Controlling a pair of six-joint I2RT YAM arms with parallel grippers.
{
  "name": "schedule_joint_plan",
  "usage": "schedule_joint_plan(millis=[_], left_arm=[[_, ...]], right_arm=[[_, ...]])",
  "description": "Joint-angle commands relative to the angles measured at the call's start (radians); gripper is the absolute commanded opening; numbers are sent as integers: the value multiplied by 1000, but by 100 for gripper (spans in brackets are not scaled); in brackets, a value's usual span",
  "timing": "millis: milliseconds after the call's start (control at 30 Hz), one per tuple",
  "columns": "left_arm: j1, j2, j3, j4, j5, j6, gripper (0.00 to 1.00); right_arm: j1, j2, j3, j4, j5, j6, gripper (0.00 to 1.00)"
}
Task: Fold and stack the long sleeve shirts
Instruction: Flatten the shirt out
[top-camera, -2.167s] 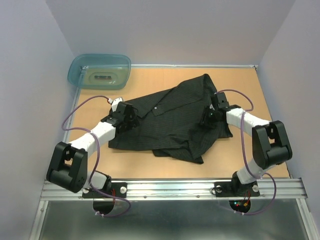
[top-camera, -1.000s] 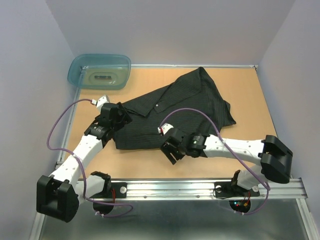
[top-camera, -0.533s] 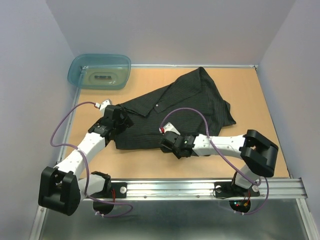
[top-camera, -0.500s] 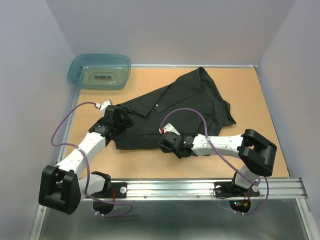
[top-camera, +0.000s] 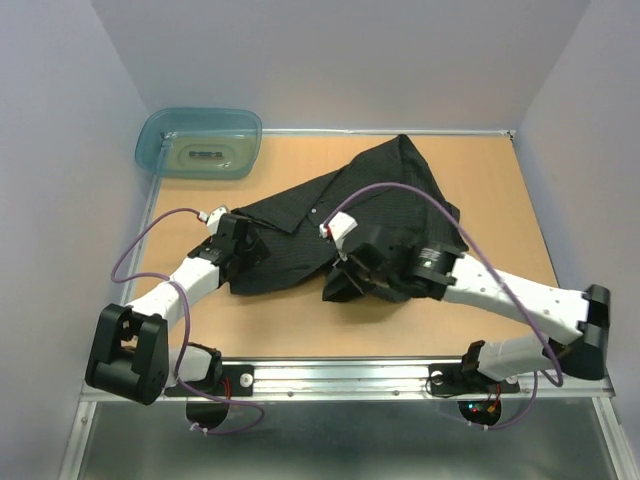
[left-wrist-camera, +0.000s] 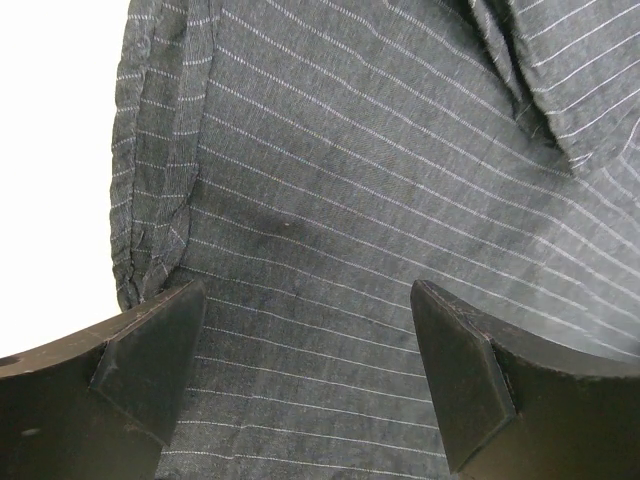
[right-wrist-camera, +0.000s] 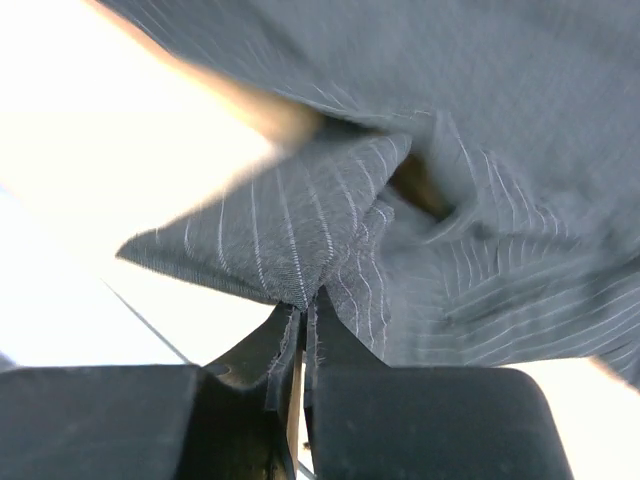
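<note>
Pinching the near edge of the shirt (top-camera: 390, 200), your right hand (right-wrist-camera: 300, 330) is clenched on it; your left hand (left-wrist-camera: 305, 370) hangs spread wide just above it.

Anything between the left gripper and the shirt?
Nothing visible. The left gripper is open right over bare shirt cloth near its edge. The right gripper is shut on a pinched fold of it.
</note>
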Motion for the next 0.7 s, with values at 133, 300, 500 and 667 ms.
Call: schedule_joint_plan(millis=[133, 300, 500, 667], left_arm=[[2, -2, 48, 8, -54, 13, 96], [2, -14, 50, -3, -66, 14, 96], [2, -6, 50, -9, -63, 11, 96], [2, 12, 36, -2, -59, 9, 96]], right_arm=[[1, -144, 103, -129, -235, -85, 10], [1, -153, 18, -135, -344, -33, 41], [-66, -169, 3, -92, 12, 76, 80], [-499, -97, -28, -4, -120, 181, 80]])
